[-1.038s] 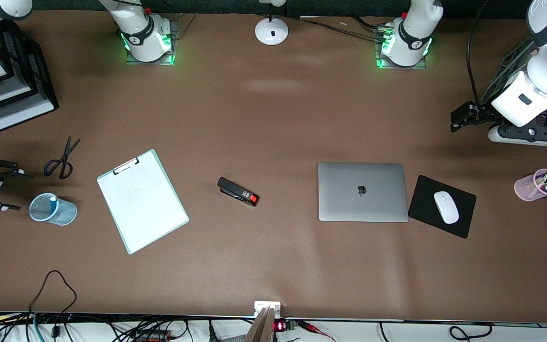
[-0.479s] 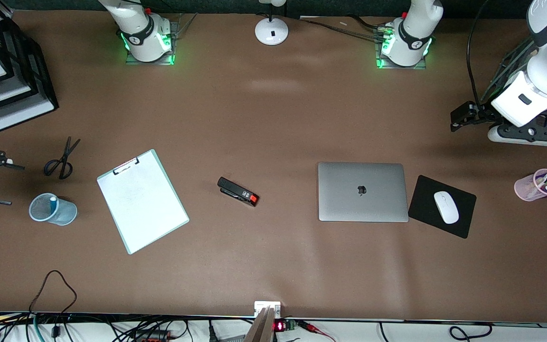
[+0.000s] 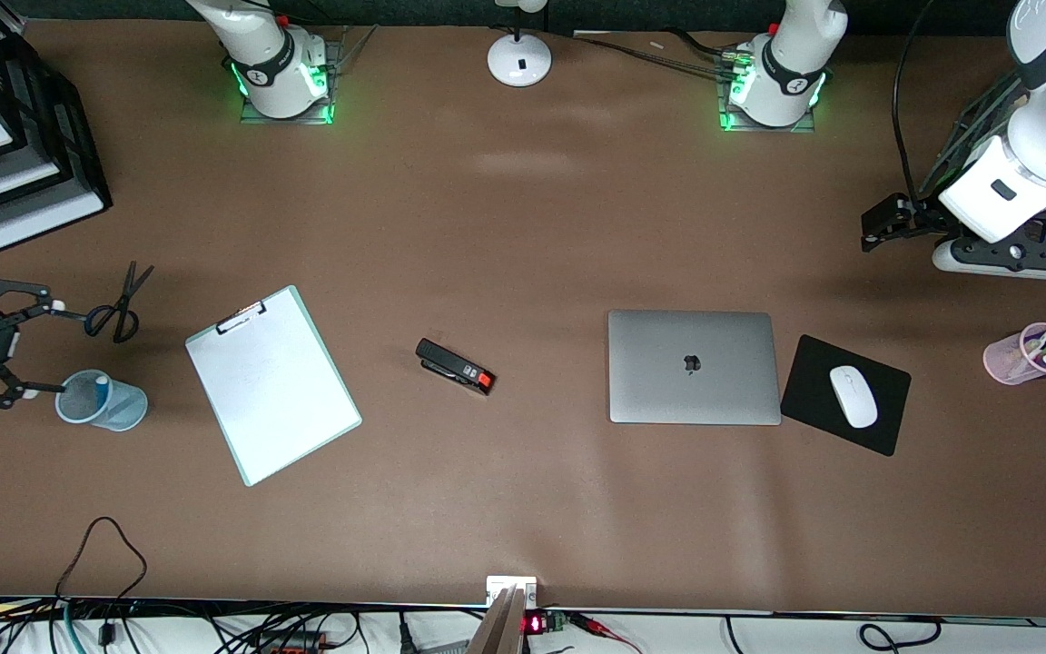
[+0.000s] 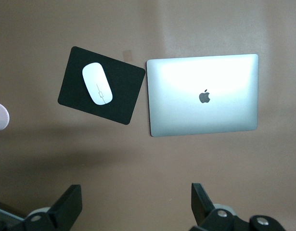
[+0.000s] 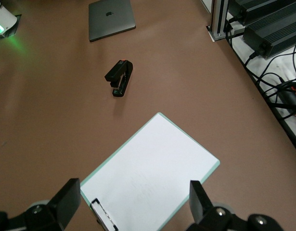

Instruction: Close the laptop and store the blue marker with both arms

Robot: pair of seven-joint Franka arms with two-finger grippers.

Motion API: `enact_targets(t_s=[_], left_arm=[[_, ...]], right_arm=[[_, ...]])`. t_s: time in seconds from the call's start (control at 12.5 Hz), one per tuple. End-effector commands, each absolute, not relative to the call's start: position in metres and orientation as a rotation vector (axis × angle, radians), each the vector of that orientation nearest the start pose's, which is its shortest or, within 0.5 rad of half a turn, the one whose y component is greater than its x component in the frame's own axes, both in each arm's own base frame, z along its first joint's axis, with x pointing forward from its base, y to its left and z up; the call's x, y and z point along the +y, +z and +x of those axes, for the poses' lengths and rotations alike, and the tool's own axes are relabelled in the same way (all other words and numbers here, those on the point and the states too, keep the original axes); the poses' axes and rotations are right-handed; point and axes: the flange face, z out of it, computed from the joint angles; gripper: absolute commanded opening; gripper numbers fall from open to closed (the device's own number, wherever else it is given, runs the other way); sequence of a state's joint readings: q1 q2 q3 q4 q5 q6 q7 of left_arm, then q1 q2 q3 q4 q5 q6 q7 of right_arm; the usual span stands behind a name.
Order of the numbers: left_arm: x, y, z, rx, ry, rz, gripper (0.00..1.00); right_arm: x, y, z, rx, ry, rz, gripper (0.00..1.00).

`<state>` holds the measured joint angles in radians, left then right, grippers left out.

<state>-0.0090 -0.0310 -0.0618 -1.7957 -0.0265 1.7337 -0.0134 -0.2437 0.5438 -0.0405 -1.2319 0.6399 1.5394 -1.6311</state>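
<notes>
The laptop [image 3: 691, 366] lies closed on the table, lid up with the dark logo showing; it also shows in the left wrist view [image 4: 203, 95] and the right wrist view [image 5: 111, 19]. The blue marker [image 3: 103, 389] stands in a blue mesh cup [image 3: 114, 409] at the right arm's end of the table. My right gripper [image 3: 49, 350] [image 5: 133, 202] is open and empty beside that cup, one fingertip by the scissors' handles. My left gripper [image 3: 870, 232] [image 4: 133, 207] is open and empty, held up at the left arm's end, well away from the laptop.
Black scissors [image 3: 119, 304] lie just behind the cup; a white clipboard [image 3: 271, 381] and a black stapler [image 3: 455, 366] lie between cup and laptop. A black mouse pad [image 3: 814, 363] with a white mouse [image 3: 853, 396] sits beside the laptop. A pink pen cup [image 3: 1031, 352] and black paper trays [image 3: 33, 209] stand at the ends.
My right gripper has moved in from the table's end toward the scissors and the mesh cup, still open. The left arm, laptop and marker have not moved.
</notes>
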Motion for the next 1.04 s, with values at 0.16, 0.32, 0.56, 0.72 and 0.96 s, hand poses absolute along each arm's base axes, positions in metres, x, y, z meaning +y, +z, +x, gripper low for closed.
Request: enact_targets(t_s=[0.16, 0.32, 0.56, 0.72, 0.96], left_arm=[[-0.040, 0.554, 0.551, 0.115, 0.060, -3.171, 1.00], [-0.040, 0.554, 0.551, 0.120, 0.060, -3.171, 1.00], [-0.040, 0.554, 0.551, 0.120, 0.060, -3.170, 1.00], [-0.040, 0.554, 0.551, 0.120, 0.060, -3.171, 1.00], [-0.040, 0.554, 0.551, 0.120, 0.060, -3.170, 1.00]], right_arm=[[-0.048, 0.501, 0.696, -1.540, -0.349, -2.185, 1.00], [-0.021, 0.501, 0.698, -1.471, -0.297, -2.247, 1.00], [0.003, 0.500, 0.698, -1.403, -0.217, -2.323, 1.00], [0.025, 0.513, 0.693, -1.342, -0.184, -2.383, 1.00], [0.051, 0.516, 0.674, -1.212, -0.071, -2.510, 1.00]])
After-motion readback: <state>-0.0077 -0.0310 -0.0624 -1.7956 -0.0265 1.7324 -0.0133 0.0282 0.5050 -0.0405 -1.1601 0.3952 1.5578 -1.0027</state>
